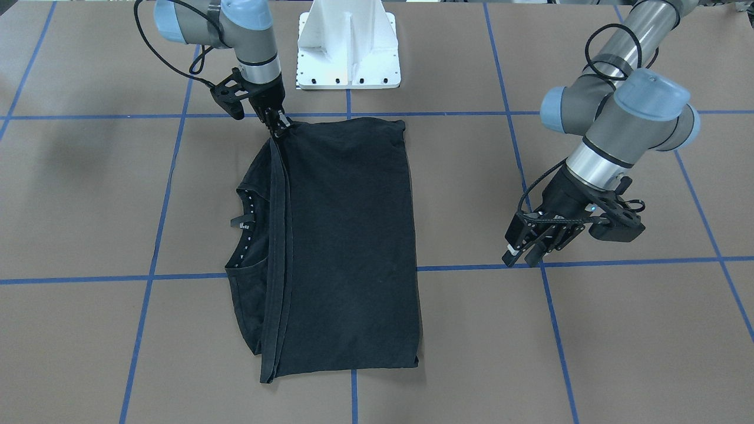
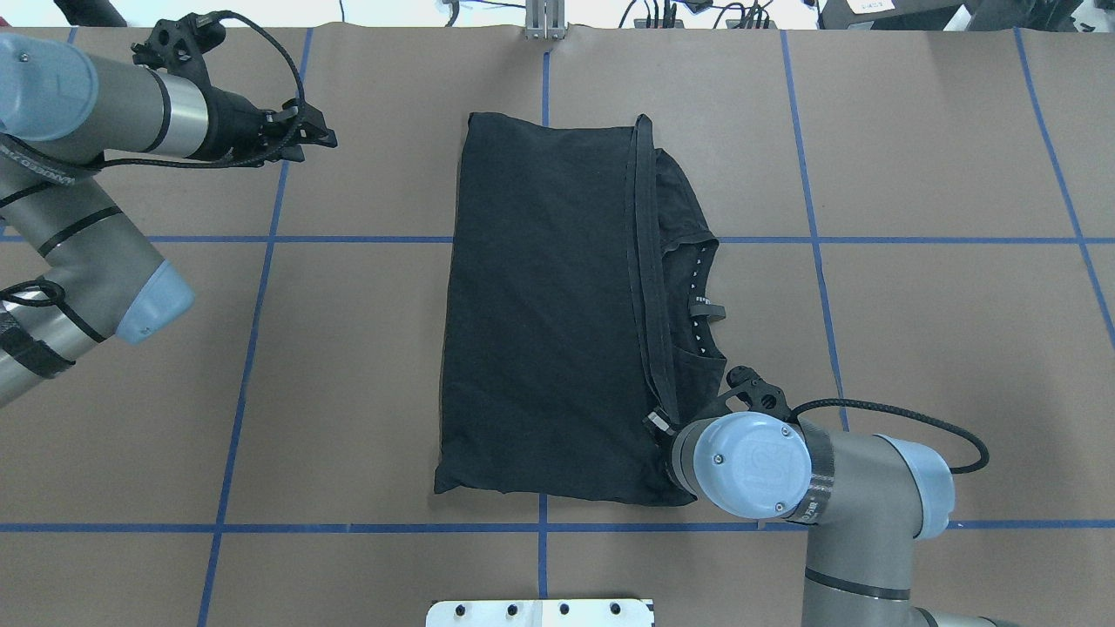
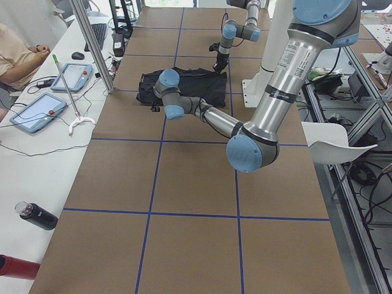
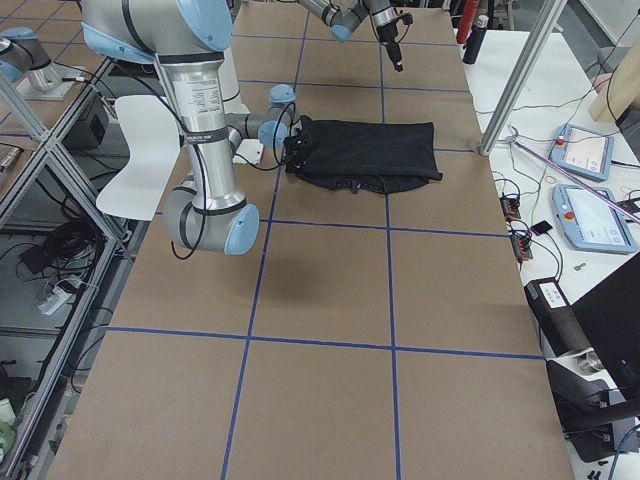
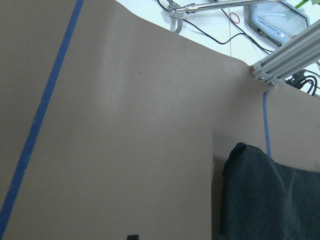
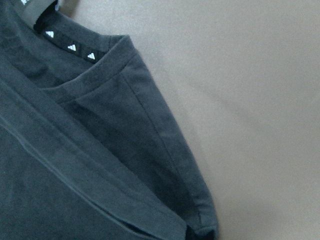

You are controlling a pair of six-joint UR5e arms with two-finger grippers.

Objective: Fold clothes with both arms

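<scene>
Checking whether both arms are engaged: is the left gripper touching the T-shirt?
No, the left gripper hangs over the bare brown table, off to the side of the T-shirt and clearly apart from it.

Open table (image 1: 88,194) flanking T-shirt (image 1: 347,247); pedestal (image 1: 347,47) behind

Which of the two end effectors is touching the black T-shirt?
The right end effector: it pinches a corner of the T-shirt. The left end effector hangs over bare table, apart from the cloth.

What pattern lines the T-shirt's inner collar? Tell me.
A row of small white triangular marks on the black collar band; clearest in the right wrist-mounted view.
</scene>
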